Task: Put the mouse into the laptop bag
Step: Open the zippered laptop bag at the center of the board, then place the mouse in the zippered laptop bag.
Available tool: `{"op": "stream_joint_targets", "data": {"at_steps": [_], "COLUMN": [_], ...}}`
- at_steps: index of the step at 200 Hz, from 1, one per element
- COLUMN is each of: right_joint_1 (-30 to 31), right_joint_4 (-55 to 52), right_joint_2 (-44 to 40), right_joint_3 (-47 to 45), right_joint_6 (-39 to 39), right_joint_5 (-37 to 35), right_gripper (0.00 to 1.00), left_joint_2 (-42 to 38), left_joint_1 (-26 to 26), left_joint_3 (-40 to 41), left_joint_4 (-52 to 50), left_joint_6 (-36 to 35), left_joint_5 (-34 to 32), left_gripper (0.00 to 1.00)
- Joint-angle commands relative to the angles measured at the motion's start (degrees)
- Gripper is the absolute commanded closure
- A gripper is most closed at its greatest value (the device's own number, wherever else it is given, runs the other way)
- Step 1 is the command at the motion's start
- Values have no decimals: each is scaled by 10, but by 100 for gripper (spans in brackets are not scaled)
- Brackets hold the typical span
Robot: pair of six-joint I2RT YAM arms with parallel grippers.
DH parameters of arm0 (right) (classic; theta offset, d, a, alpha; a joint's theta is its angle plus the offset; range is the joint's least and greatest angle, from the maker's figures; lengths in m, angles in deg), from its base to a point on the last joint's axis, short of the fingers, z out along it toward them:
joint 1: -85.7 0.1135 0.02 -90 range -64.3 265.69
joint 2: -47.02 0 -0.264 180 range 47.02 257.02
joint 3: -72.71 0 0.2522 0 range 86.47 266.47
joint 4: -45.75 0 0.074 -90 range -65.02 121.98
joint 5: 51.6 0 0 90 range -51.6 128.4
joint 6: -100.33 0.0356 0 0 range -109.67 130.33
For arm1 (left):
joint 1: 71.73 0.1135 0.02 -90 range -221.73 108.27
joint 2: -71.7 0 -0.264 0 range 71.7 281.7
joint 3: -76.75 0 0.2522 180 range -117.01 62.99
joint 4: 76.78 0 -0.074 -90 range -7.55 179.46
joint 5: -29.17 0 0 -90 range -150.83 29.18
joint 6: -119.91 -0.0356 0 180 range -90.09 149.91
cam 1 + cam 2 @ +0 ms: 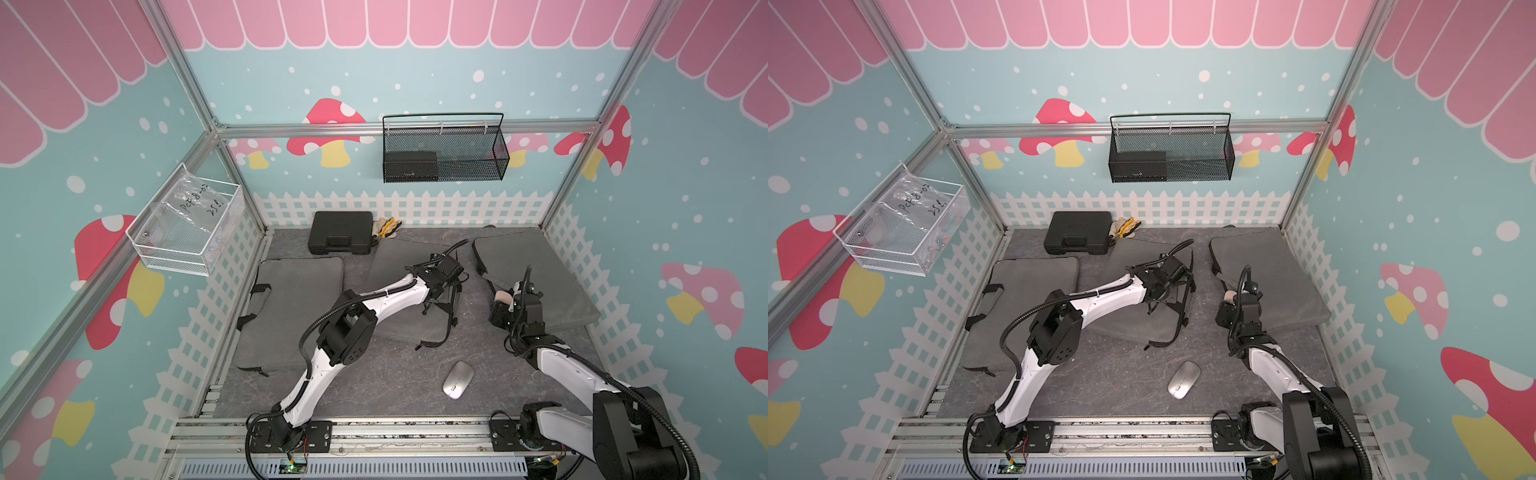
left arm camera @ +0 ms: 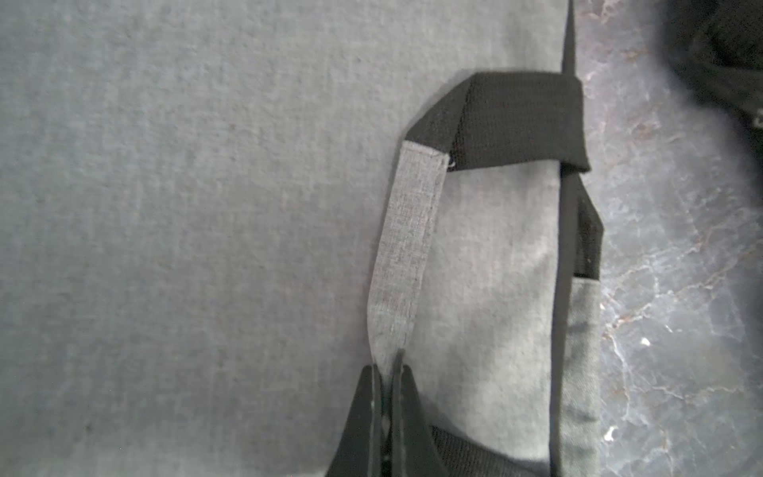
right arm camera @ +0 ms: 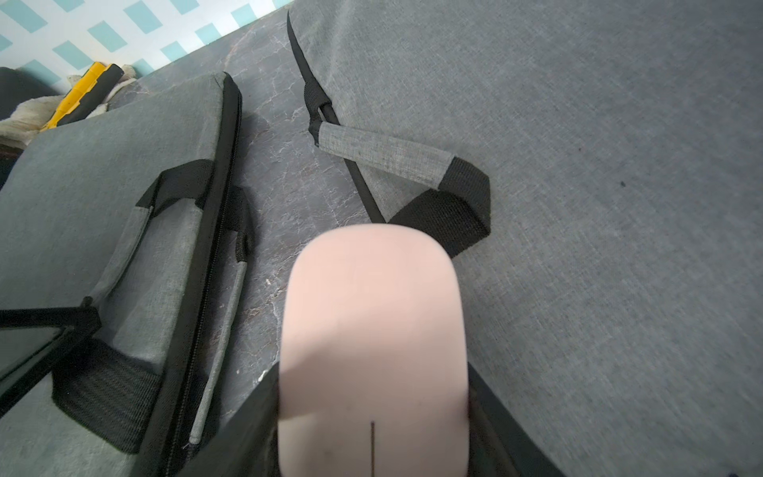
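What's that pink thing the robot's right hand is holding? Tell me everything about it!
It's a pale pink computer mouse, smooth and rounded like matte plastic, with a thin dark line down the middle of its gripped end. The right gripper clamps its two long sides and holds it in the air. Its rounded free end sticks out over the edge of a grey laptop bag. Nothing else touches it.

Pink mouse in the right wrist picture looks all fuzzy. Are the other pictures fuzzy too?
Right wrist view: the pink mouse sits very near the lens, soft and partly shaded; the grey bag behind is sharper. Left wrist view: the handle is crisp, one corner dark and blurred. In both top views: evenly lit, sharp, the silver mouse clear.
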Motion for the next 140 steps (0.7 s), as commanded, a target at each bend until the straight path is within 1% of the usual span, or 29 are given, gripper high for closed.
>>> {"op": "stream_joint_targets", "data": {"at_steps": [1,46,82,95,112,129,140], "right_joint_1": [-3,-3,-3,-3,-1,1,4], "right_joint_4": [20,38,57,60,83,89,91], "right_joint_2": [-5,29,67,98,152,214,245], "right_joint_3": [-10,9,36,55,80,123,149], "right_joint_6": [-9,-14,-20,-19,-13,-8,-6], "right_joint_5": [5,7,10,33,85,135,165], "right_gripper": [53,54,54,55,58,63,63], "left_joint_2": [-40,-104,-134,-140,-147,-155,-160], "left_joint_1": [15,26,27,27,27,27,27], "left_joint_3": [-20,-26,-29,-31,-35,-36,-36], "left_joint_4": [-26,-29,-29,-31,-34,-34,-35], "left_joint_6": [-22,-42,-50,-49,-49,-49,-50], "left_joint_5": [13,20,22,25,32,38,42], "left_gripper": [100,100,100,100,100,100,100]}}
